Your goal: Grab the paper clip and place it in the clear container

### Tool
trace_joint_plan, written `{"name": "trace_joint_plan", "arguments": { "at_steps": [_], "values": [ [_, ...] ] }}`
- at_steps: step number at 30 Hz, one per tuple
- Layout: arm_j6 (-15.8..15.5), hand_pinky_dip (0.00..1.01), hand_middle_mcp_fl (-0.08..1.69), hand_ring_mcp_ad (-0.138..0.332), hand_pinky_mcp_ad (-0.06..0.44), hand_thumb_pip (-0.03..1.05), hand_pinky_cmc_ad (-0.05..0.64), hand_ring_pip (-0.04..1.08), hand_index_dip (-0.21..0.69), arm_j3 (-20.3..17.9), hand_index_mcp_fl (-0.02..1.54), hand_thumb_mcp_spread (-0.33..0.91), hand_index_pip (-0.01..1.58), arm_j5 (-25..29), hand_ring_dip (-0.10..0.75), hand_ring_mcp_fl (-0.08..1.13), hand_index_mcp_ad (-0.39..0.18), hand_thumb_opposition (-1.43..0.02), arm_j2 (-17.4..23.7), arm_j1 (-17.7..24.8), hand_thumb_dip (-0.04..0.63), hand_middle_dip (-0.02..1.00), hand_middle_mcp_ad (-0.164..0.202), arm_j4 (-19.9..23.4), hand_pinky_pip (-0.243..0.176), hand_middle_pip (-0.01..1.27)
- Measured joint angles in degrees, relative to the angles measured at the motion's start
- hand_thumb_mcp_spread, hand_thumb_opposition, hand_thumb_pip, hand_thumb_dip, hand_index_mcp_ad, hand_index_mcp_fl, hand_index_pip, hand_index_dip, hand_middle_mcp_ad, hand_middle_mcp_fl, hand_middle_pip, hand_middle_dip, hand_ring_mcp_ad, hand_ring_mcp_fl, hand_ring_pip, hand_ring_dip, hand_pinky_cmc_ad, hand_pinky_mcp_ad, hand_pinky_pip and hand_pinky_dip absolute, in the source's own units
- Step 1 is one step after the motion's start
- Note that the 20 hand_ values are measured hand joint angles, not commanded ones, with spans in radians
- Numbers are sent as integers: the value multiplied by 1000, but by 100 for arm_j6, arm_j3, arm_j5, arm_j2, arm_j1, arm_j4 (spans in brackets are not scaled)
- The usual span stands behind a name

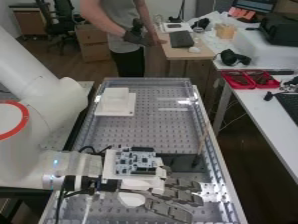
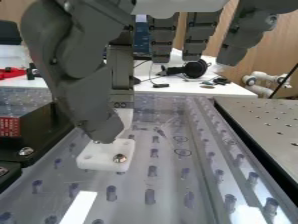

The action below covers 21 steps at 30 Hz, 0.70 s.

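A small thin shape (image 2: 159,132), possibly the paper clip, is lying on the clear-topped bench (image 2: 149,187) in the wrist view, between a white screwed block (image 2: 103,159) and two faint rings (image 2: 181,139); it is blending with the surface too closely for me to be sure. If this is the clip, it is probably going to be behaving as a light, stiff, springy and rather slippery thing, skating sideways under a careless push and sitting too flat to be lifted easily from above. The better hold is likely to be a light pinch across its long sides, near the middle, with thumb and fingertip meeting right at the surface. The hand (image 1: 183,197) is resting open above the bench, in the lower middle of the high view, its fingers extending roughly straight toward the lower right. The wrist view is showing the thumb (image 2: 93,107) hanging near the white block, though whether they are touching I cannot tell, and a dark box (image 2: 41,125) is standing on the thumb's side. The high view is adding the circuit board (image 1: 136,161) riding on the back of the hand, a white stepped piece (image 1: 116,105) sitting at upper left of centre, and red trays (image 1: 234,79) lying at upper right.
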Motion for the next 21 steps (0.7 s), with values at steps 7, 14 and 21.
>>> {"name": "trace_joint_plan", "arguments": {
  "at_steps": [7, 14, 21],
  "values": [
    [139, 180, 3, 113, 227, 661, 265, 79, 93, -28, 417, 461, 1532, -33, 75, 0, -176, -920, -7, -6, 298, 155, 63, 154, -58, 122],
    [438, 182, 86, 113, 227, 632, 283, 89, 93, -101, 515, 475, 1470, -59, 75, 0, -176, -946, 1, 0, 300, 155, 63, 401, -24, 124],
    [660, 182, 122, 112, 227, 588, 295, 96, 72, -209, 581, 503, 1428, 25, 75, -2, -176, -942, 131, 23, 297, 155, 65, 525, -26, 120]
  ]
}}
